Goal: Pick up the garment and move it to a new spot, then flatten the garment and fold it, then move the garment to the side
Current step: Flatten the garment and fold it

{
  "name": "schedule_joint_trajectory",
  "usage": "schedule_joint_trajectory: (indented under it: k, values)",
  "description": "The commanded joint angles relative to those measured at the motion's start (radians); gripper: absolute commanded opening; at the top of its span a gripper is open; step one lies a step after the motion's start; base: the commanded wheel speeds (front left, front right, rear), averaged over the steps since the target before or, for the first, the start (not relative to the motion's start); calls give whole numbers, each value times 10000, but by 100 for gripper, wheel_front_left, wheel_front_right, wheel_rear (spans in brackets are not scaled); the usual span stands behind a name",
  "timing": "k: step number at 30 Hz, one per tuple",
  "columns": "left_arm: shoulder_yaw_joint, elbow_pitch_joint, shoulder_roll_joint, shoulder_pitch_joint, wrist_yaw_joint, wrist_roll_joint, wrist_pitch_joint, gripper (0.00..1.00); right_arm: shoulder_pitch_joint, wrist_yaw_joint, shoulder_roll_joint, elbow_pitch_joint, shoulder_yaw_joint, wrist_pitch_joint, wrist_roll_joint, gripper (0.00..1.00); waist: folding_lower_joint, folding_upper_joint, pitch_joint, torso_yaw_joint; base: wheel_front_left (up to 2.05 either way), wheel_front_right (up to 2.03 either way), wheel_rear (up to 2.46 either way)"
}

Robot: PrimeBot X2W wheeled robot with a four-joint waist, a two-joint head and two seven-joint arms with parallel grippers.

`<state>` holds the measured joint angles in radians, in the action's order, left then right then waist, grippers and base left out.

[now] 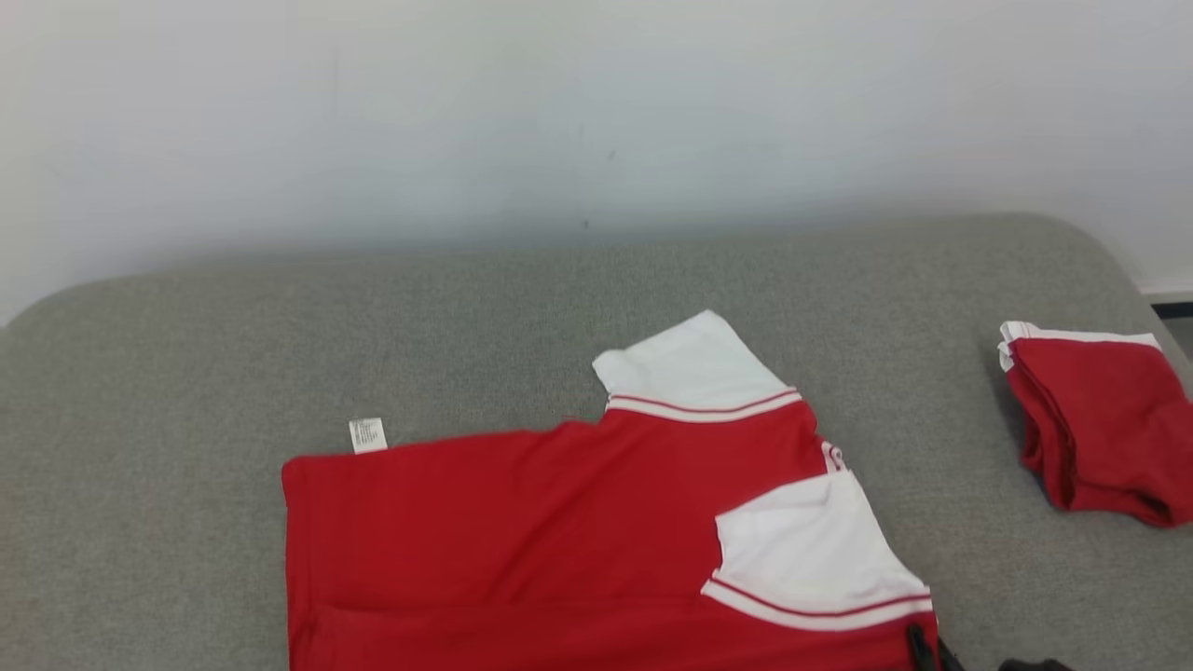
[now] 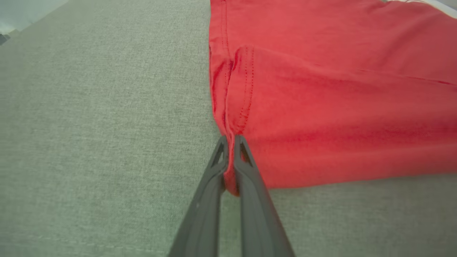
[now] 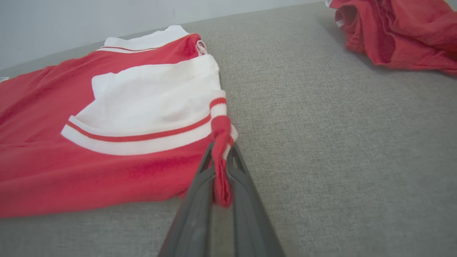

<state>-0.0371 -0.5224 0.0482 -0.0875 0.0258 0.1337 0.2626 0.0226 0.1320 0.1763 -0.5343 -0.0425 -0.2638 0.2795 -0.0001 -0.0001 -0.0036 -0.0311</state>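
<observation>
Across the middle of a broad grey upholstered surface [image 1: 186,373], lying mostly flat: a red T-shirt with white sleeves [image 1: 522,531], hem toward the robot's left, neck toward its right, near edge running off the bottom of the head view. Well apart at the far right, a second red garment [image 1: 1100,419], already folded into a bundle. Folded in over the chest, the near white sleeve [image 1: 811,540]; splayed out toward the wall [image 1: 596,112], the far sleeve [image 1: 694,368]. Clenched on the near hem corner, the left gripper [image 2: 231,141], with red cloth bunched between its fingers. Likewise clamped, the right gripper [image 3: 220,148], pinching the shirt's edge just below the striped cuff. Poking out past the far hem, a small white care label [image 1: 367,435].

Probably mid-fold, with the near long edge held at both ends. To do it well: lift both ends together and only just off the surface, keep the edge taut between the grips without stretching it, carry it straight toward the far side, and lay it down parallel to the far edge. Tuck the far sleeve in too, for an even rectangle. Let go only once flat.
</observation>
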Motion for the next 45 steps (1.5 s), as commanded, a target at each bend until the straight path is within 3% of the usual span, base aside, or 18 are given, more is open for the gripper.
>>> schedule_joint_trajectory:
  k: [1, 7, 8, 9, 10, 11, 12, 17, 24, 36, 45]
  values:
    - [-22, -27, 42, -213, -67, 143, 29, 0, 241, -29, -3, -36, 28, -3, -100, 0, 1, 1, -307, 32, 0, 0, 0]
    - [-40, -131, 45, -470, -93, 215, 29, 0, 508, -29, -92, -73, 136, -3, -115, 0, 1, 1, -314, 105, 0, 0, 0]
    - [-38, -144, 45, -426, -92, 237, 30, 5, 490, -29, -107, -87, 146, -3, -107, 0, 1, 1, -292, 121, 0, 0, 0]
    - [-30, -74, 47, -358, -76, 207, 30, 59, 465, -29, -118, -89, 171, -3, -94, 73, 1, 1, -258, 141, 0, 0, 0]
    - [-14, 10, 47, -283, -53, 134, 30, 100, 407, -29, -121, -15, 226, -3, -106, 73, 1, 1, -212, 156, 0, 0, 0]
    - [-5, 111, 42, -206, -42, 96, 30, 100, 328, -29, -105, 71, 323, -4, -213, 73, 1, 1, -172, 177, 0, 0, 0]
    - [-7, 179, 36, -142, -6, 124, 29, 100, 255, -29, -110, 136, 422, -3, -296, 100, 1, 1, -118, 204, 0, 0, 0]
    - [-64, 552, 30, 332, 183, -46, 30, 100, -247, -29, -212, 527, 986, -1, -556, 100, 1, 1, 151, 327, 0, 0, 0]
    - [-193, 29, 268, 1735, 564, -159, 30, 100, -1701, -29, -62, 197, 699, -3, -429, 100, 1, 1, 713, 454, 0, 0, 0]
    - [364, -2235, 1139, 5767, 966, 223, -908, 100, -5391, -29, 470, -1798, -1148, 9, 286, 100, 1, 1, 1924, 557, 0, 0, 0]
    - [751, -3349, 1217, 6678, 1037, 966, -1462, 100, -6486, -29, 459, -2642, -2042, 1, 808, 100, 1, 1, 2432, 483, 0, 0, 0]
